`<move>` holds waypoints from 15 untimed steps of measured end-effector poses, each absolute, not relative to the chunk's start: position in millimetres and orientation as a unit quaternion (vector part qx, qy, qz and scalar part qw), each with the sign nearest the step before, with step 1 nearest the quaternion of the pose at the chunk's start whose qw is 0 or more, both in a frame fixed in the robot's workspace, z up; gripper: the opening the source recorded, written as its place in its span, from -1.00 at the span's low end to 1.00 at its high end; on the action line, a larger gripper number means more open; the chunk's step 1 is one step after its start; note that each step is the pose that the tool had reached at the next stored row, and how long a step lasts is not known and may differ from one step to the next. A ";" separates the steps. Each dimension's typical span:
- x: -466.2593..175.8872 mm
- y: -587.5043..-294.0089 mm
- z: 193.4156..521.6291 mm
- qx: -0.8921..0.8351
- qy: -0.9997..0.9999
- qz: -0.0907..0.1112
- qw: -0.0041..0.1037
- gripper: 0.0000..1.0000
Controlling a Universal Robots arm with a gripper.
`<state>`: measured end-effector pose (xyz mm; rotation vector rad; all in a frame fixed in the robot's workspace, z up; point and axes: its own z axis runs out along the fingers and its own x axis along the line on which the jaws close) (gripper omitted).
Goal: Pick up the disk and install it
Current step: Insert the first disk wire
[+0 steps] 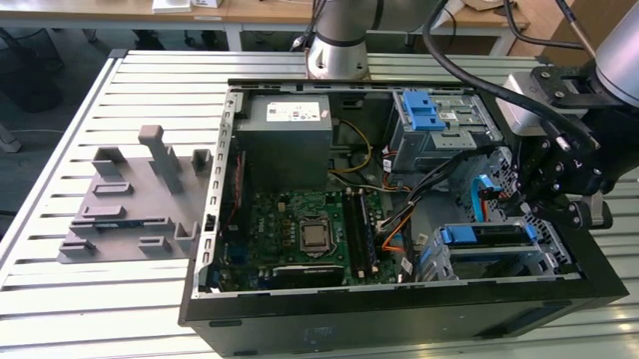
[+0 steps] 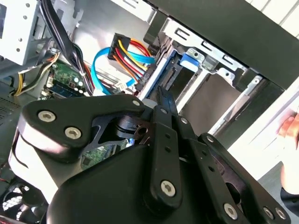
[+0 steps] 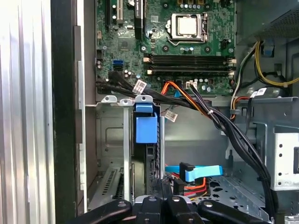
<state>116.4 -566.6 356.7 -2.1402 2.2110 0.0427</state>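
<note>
— Most of it looks done to us: the disk (image 3: 145, 133) stands in its bay (image 3: 125, 140) at the corner of the case (image 1: 399, 308).
— Agreed. Our tool (image 2: 163, 97) hangs just beside it, pinched narrow, holding nothing. Whether the disk is fully seated, we can't tell.

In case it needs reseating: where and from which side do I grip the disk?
Grip the disk by its blue carrier tab, coming straight in through the open side of the case. The cage walls cover its broad faces, leaving that tab exposed; cables crowd the motherboard side.
</note>
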 end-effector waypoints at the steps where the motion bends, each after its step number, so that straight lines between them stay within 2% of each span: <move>1: 116.4 -565.3 356.7 -0.694 0.719 0.014 0.032 -0.79; 15: 116.5 -553.2 356.7 -0.687 0.726 0.009 0.037 -0.79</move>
